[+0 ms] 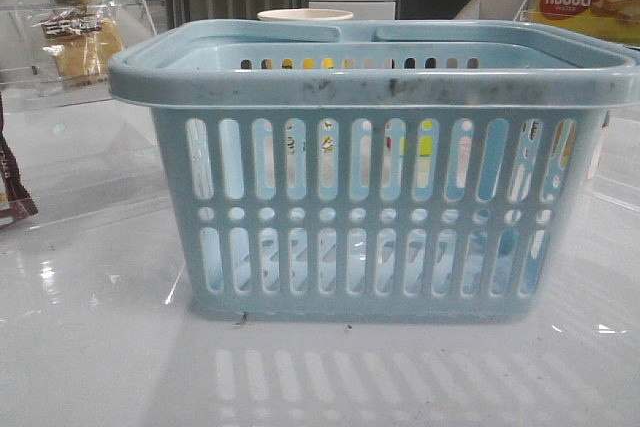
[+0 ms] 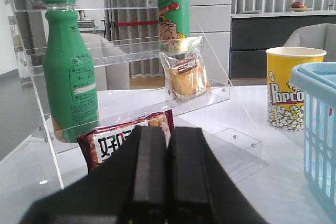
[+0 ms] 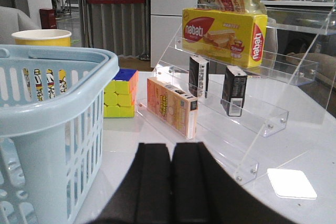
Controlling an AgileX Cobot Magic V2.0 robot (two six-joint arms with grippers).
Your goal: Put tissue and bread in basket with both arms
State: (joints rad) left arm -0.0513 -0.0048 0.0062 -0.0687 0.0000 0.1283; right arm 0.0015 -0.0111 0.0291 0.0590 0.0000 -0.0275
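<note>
- While both arms hang back short of the shelves, nothing of the task sits in the large light-blue slotted plastic basket [image 1: 370, 177] as far as its slots show; judging by that, the work has not begun.
- Left gripper [image 2: 167, 174]: black fingers pressed together, clenched on nothing.
- Ahead of it and slightly higher, the yellow-brown bread in its crinkly clear bag [image 2: 185, 74] stands propped on a step of the clear acrylic tiered rack [image 2: 121, 51], leaning back so its label faces out, likely for display and an easy frontal grab.
- Just beyond the left fingertips lies a brown-red printed packet [image 2: 123, 140], partly hidden by them.
- Right gripper [image 3: 171, 177]: fingers likewise closed, empty.
- Ahead of it, two small dark upright packs [image 3: 234, 90] stand on the clear stepped stand [image 3: 262, 119]; either could be the tissue, their print too small to read.
- Basket is beside each gripper, toward the other arm.
- Front view shows neither gripper; basket blocks most of the table behind.
</note>
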